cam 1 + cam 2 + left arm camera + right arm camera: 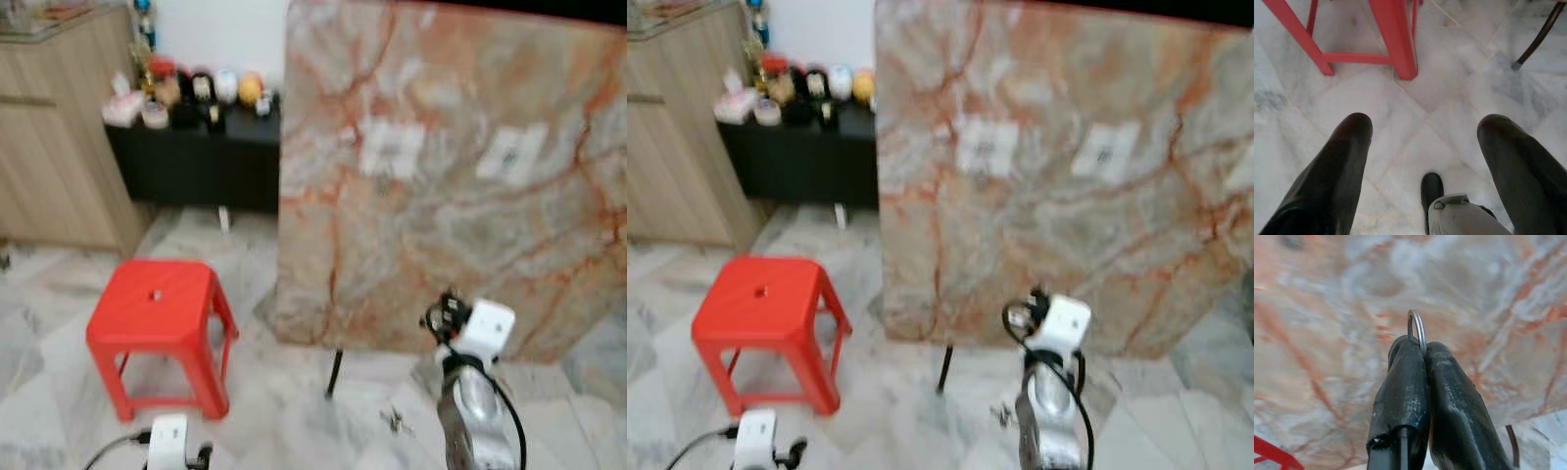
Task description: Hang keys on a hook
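Metal ring of the keys sits pinched in the right claw facing the marble slab; left claw hangs wide over the floor; keep the ring upright, hooks visible on the slab.

- A home is indicated by a marble tile floor and a red plastic stool
- Trinkets are crowded on a black sideboard beside a wooden cabinet
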